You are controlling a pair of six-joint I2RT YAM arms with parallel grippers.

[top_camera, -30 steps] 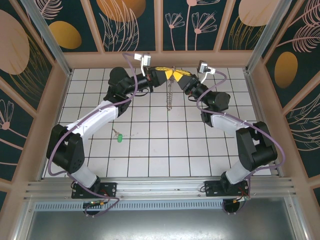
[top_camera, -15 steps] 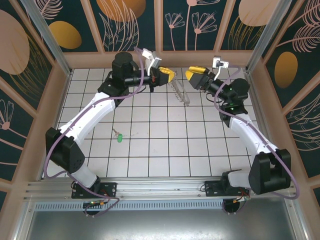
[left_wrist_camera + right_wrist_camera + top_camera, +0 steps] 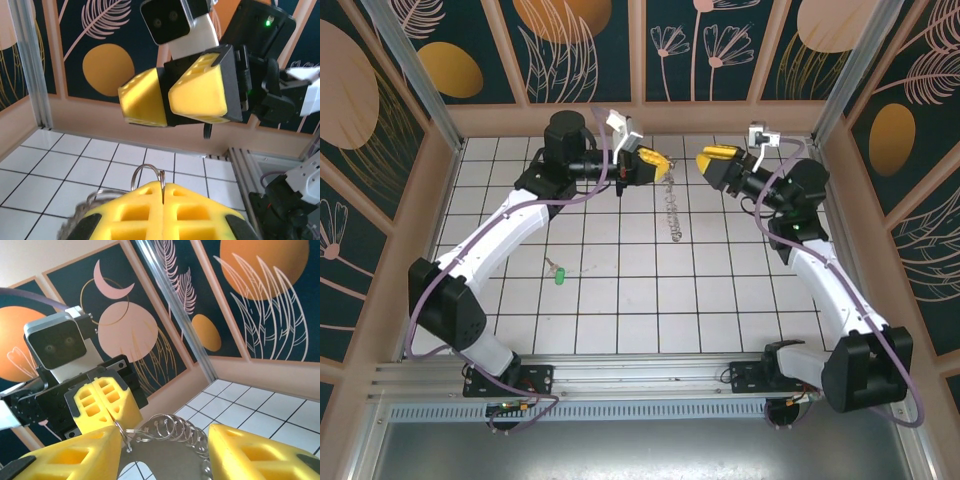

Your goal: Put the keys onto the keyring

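Observation:
The keyring hangs as a silvery chain-like bunch from my left gripper, raised over the far middle tiles. In the left wrist view my left gripper is shut on a thin wire loop of the keyring. My right gripper faces it from the right, open and apart from it. The right wrist view has the keyring's small rings between my wide-apart right gripper fingers, touching neither clearly. The key, green-headed, lies on the tiles left of centre, far from both grippers.
A white tiled floor is boxed in by low peach walls and patterned panels. An aluminium rail runs along the near edge by the arm bases. The right gripper's yellow fingers loom just ahead in the left wrist view.
Both grippers met over the keyring a second ago. The right arm has since drawn back to the right with its jaws open, and the keyring swings under the left gripper.

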